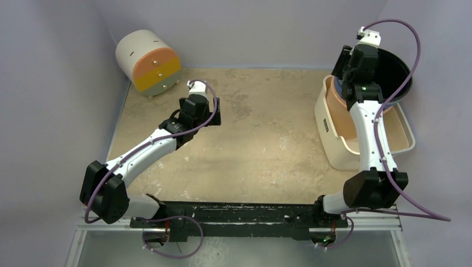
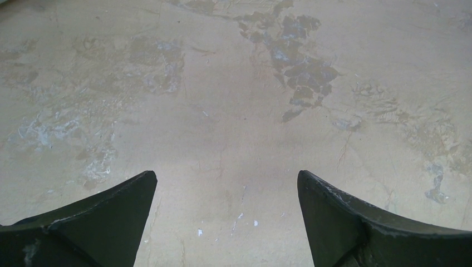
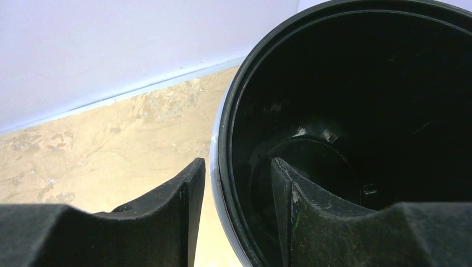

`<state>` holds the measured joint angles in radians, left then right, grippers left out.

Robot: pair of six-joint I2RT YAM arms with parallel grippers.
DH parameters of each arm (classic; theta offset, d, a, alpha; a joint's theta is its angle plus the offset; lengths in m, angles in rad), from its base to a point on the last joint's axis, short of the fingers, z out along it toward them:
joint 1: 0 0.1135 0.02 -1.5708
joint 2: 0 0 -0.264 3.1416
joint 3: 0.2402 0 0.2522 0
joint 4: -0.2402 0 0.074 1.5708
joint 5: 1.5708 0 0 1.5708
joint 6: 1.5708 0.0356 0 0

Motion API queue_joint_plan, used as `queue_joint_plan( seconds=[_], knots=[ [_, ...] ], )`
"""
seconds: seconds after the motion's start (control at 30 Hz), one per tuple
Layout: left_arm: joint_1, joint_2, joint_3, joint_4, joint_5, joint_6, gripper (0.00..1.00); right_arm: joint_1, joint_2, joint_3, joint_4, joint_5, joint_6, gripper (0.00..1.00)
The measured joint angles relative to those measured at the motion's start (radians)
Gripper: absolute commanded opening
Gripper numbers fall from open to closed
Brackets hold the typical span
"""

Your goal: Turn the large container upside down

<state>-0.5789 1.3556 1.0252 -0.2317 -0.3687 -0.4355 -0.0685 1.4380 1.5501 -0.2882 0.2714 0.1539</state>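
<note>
The large container is a black bowl point(image 1: 392, 69) with a pale outer rim, tilted on edge above the white rack point(image 1: 329, 142) at the far right, its opening facing the camera. My right gripper point(image 1: 349, 71) is around its left rim. In the right wrist view the gripper point(image 3: 238, 162) straddles the rim, one finger inside the dark bowl point(image 3: 362, 83) and one outside, not yet closed on the wall. My left gripper point(image 1: 216, 111) is open and empty over bare table left of centre; its wrist view point(image 2: 226, 177) shows only tabletop between the fingers.
An orange bowl point(image 1: 340, 108) sits in the white rack under the black container. A round white, orange and yellow drawer unit point(image 1: 149, 61) stands at the back left corner. Walls close in behind and on both sides.
</note>
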Motion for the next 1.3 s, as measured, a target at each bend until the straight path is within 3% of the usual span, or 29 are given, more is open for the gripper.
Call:
queue_joint_plan(
  seconds=[0.27, 0.67, 0.73, 0.83, 1.07, 1.3],
  knots=[
    [-0.003, 0.0, -0.007, -0.002, -0.002, 0.0, 0.94, 0.0, 0.0, -0.001, 0.0, 0.0, -0.002, 0.34],
    [-0.007, 0.0, -0.009, -0.002, -0.003, 0.0, 0.94, -0.005, 0.015, -0.002, 0.003, 0.003, -0.002, 0.35],
    [-0.007, 0.0, -0.009, -0.002, -0.005, 0.0, 0.94, -0.005, 0.021, -0.002, 0.008, 0.002, -0.002, 0.25],
    [-0.007, 0.0, -0.009, -0.002, -0.006, 0.0, 0.94, -0.005, 0.023, -0.002, 0.013, -0.006, -0.009, 0.0],
    [-0.008, 0.0, -0.009, -0.002, -0.006, 0.0, 0.94, -0.011, 0.027, 0.007, 0.019, 0.008, -0.024, 0.0],
    [-0.013, 0.0, -0.009, -0.002, -0.007, 0.0, 0.94, -0.011, 0.019, 0.12, -0.106, 0.026, -0.035, 0.0]
  ],
)
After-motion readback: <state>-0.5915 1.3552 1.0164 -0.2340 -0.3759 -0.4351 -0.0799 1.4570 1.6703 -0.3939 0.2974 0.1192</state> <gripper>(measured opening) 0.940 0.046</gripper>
